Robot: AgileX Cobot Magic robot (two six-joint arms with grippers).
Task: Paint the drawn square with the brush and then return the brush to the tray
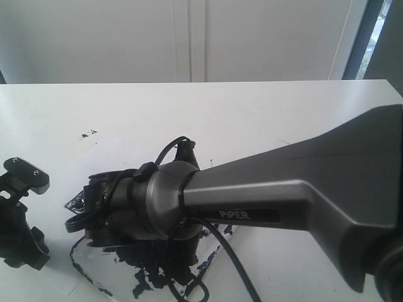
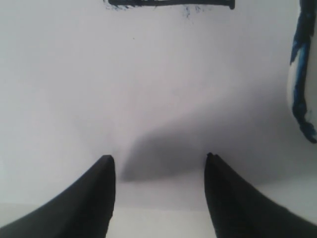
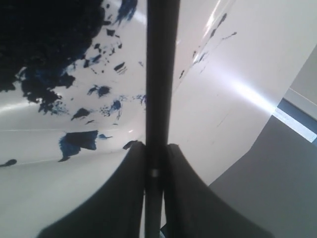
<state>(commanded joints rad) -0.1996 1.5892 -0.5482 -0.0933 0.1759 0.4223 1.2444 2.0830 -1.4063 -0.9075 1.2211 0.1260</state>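
Jaws of right gripper [image 3: 154, 147] pinching the brush [image 3: 161, 74] over the paint-smeared tray [image 3: 49, 121], left gripper [image 2: 158, 161] jaws parted above white paper [image 2: 148, 74]

A white table [image 1: 264, 107] fills most of the exterior view, with a few small dark paint specks [image 1: 86, 134] on its left part. Behind it stands a pale wall [image 1: 94, 38]. A dark window frame [image 1: 367, 38] rises at upper right.

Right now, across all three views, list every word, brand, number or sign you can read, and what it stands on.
"PiPER": on the dark strip along the grey moulded forearm of the right arm, exterior view.
Nothing else: the paint-smeared clear plastic tray, the thin black brush and the white paper carry no lettering.
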